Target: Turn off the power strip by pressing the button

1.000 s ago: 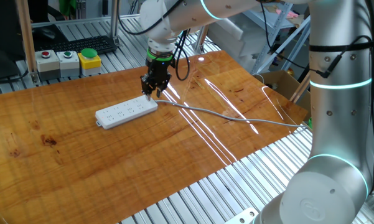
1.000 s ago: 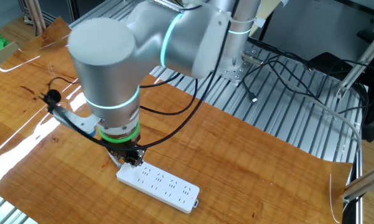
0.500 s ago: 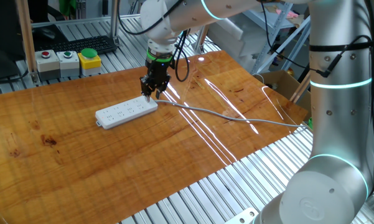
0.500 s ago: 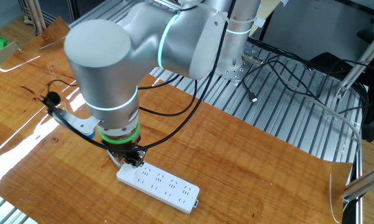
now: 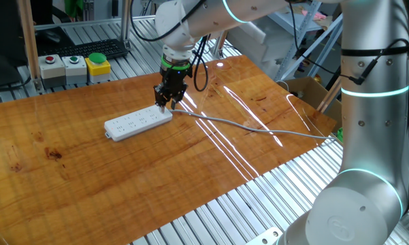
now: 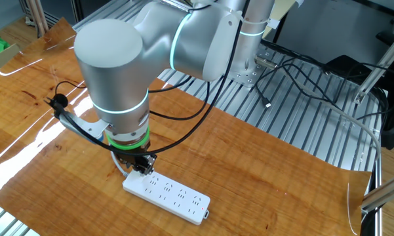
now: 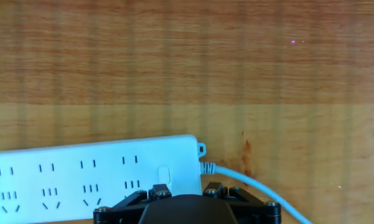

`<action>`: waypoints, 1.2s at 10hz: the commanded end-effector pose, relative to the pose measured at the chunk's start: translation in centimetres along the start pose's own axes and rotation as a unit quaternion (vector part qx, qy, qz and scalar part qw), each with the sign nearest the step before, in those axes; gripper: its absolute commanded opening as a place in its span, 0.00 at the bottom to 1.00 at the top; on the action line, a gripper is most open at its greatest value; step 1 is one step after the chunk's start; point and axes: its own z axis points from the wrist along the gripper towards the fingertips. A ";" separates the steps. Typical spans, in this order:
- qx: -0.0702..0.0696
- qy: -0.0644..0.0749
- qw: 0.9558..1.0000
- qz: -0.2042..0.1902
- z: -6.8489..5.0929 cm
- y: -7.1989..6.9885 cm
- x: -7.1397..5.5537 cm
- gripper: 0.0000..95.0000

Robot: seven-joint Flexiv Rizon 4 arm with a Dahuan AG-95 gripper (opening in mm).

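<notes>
— Position check, please: where did you have the strip?

— I had the long slim white plastic power strip (image 5: 138,122) lying flat on the glossy wooden tabletop (image 5: 88,177), toward the side nearest the grey and yellow boxes with round red and green buttons (image 5: 73,64). Its thin grey cable (image 5: 252,126) ran off the end across the wood toward the right edge. In the other fixed view the strip (image 6: 166,193) lay just under the arm's wrist.

— And the switch?

— In the hand view I saw the tiny white push button (image 7: 163,175) at the corded end of the strip (image 7: 93,171), just beside the last outlets, with the cable (image 7: 252,185) leaving right next to it.

— Where was the tool?

— The black two-finger gripper (image 5: 164,104) pointed straight down over that corded end. In the other fixed view it (image 6: 139,170) sat right at the strip's end. From the hand camera its dark body (image 7: 187,206) filled the bottom edge, directly below the button.

— Fingers spread or pressed together?

— Partly spread; I could not tell whether they touched the button
</notes>
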 end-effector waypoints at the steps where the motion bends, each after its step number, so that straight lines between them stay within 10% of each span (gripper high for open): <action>1: -0.003 -0.014 1.000 0.006 0.0 0.0 0.2 0.40; 12: -0.006 -0.040 0.999 0.018 0.3 0.1 0.0 0.40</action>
